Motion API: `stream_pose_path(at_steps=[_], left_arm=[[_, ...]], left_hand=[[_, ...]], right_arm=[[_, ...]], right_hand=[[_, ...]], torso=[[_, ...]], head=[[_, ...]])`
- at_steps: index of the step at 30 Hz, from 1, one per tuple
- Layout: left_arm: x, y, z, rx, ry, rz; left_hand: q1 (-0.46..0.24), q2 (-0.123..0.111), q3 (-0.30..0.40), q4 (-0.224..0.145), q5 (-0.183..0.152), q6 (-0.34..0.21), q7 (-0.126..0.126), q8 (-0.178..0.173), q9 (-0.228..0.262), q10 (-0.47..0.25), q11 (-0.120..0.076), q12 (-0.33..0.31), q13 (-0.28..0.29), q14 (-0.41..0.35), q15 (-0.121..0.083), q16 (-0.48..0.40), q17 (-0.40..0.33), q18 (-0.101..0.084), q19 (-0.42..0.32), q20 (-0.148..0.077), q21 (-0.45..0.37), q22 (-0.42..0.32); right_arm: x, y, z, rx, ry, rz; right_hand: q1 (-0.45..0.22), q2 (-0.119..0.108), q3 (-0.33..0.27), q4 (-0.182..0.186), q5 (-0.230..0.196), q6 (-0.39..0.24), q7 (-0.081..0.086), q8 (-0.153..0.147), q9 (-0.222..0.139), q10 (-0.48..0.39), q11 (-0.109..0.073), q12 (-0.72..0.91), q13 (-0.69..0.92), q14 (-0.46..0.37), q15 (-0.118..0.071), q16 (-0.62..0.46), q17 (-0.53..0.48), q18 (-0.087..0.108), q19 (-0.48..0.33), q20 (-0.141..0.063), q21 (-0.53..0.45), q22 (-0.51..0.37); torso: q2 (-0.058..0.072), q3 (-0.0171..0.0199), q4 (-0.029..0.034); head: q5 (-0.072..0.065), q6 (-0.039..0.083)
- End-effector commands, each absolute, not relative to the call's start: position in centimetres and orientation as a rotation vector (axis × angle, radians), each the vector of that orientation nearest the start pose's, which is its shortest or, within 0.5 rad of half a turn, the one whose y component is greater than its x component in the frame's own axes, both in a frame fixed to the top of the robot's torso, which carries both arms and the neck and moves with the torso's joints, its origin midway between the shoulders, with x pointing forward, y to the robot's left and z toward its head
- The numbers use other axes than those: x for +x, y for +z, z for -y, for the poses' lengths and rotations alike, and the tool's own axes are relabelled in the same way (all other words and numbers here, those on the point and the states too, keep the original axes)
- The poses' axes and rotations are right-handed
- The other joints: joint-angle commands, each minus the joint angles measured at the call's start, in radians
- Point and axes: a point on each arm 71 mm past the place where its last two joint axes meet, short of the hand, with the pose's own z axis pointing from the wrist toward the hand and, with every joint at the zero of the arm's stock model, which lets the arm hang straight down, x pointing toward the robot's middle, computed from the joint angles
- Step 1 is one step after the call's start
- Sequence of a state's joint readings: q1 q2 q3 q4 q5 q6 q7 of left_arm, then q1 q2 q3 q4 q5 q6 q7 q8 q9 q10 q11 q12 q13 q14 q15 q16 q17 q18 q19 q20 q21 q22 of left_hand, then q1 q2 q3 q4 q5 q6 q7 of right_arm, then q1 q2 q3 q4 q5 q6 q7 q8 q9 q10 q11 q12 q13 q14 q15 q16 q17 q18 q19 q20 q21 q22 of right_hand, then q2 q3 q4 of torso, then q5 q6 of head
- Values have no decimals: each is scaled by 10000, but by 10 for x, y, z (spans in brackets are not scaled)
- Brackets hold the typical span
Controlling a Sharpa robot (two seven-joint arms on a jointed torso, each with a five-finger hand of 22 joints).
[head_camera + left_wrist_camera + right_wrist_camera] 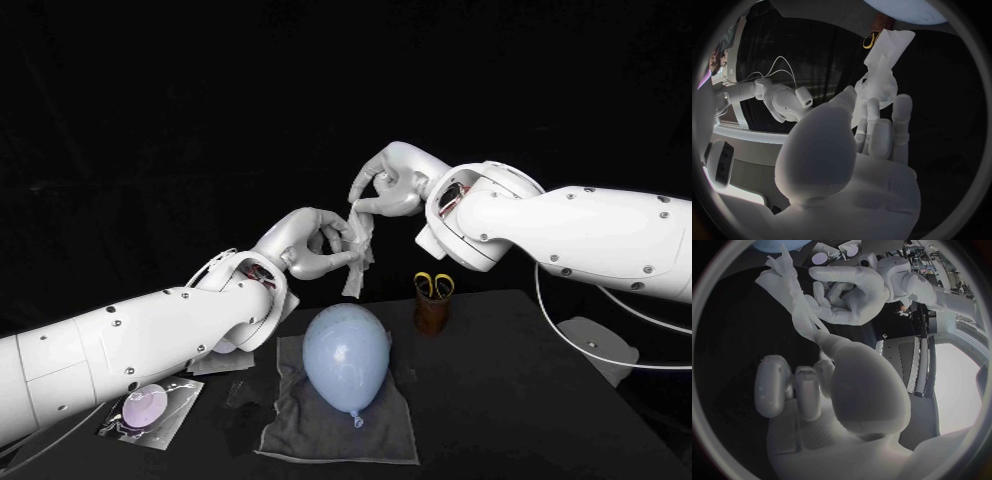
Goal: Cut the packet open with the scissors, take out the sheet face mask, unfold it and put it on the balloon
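I have the left hand (315,248) and right hand (387,190) raised above the balloon (346,355), only the right fingers clamped on the mask (352,282).

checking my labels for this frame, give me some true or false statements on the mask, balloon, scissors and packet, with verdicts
1. The right hand holds the sheet mask above the table. True.
2. The sheet mask lies on the balloon. False: the balloon is bare and the mask hangs from the right hand.
3. The balloon rests on a grey cloth. True.
4. The right hand holds the scissors. False: they stand in a brown holder on the table.
5. The packet lies on the table by the left arm. True.
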State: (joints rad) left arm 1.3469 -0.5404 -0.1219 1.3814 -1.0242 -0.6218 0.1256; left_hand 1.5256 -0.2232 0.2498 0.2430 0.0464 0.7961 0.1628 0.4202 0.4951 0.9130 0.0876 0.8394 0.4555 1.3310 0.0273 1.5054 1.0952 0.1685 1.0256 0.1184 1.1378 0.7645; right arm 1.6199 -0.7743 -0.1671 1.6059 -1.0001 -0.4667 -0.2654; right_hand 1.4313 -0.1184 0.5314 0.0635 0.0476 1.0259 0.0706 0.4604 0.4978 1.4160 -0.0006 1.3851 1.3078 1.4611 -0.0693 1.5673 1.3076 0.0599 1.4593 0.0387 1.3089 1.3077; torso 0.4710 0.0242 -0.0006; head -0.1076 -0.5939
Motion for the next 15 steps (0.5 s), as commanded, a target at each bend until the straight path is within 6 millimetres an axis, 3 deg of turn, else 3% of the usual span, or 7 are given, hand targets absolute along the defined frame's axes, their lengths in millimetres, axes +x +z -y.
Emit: stream_pose_path(at_steps=[1,7,15], left_arm=[[514,-122,-90,-795,-10470,-13380],[517,-123,-88,-998,-10299,-13390],[520,-123,-87,-1113,-10177,-13325]], left_hand=[[117,-26,-3,82,19,35,69,39,21,-11,78,49,19,29,56,56,31,-78,37,72,66,27],[398,113,67,75,21,82,62,224,92,13,58,211,65,112,44,81,163,-59,17,82,88,8],[498,133,87,82,20,87,49,309,122,37,44,299,88,202,32,108,310,-67,63,75,139,70]], right_arm=[[507,-25,159,1708,7842,-14852],[506,-25,158,1702,7897,-14887],[506,-26,156,1677,7955,-14910]], right_hand=[[-113,7,49,-12,17,-39,11,36,2,525,-47,54,1072,1097,20,35,2632,-113,264,16,47,1985],[-121,4,56,-16,18,-41,11,39,3,525,-46,52,1071,1097,21,35,2632,-112,262,17,41,1984],[-126,2,63,-21,17,-41,10,43,4,530,-46,60,1079,1097,21,35,2632,-111,262,17,40,1983]], torso=[[2,-1,0],[-1,-2,5],[-4,5,-1]], head=[[12,29],[8,63],[43,107]])
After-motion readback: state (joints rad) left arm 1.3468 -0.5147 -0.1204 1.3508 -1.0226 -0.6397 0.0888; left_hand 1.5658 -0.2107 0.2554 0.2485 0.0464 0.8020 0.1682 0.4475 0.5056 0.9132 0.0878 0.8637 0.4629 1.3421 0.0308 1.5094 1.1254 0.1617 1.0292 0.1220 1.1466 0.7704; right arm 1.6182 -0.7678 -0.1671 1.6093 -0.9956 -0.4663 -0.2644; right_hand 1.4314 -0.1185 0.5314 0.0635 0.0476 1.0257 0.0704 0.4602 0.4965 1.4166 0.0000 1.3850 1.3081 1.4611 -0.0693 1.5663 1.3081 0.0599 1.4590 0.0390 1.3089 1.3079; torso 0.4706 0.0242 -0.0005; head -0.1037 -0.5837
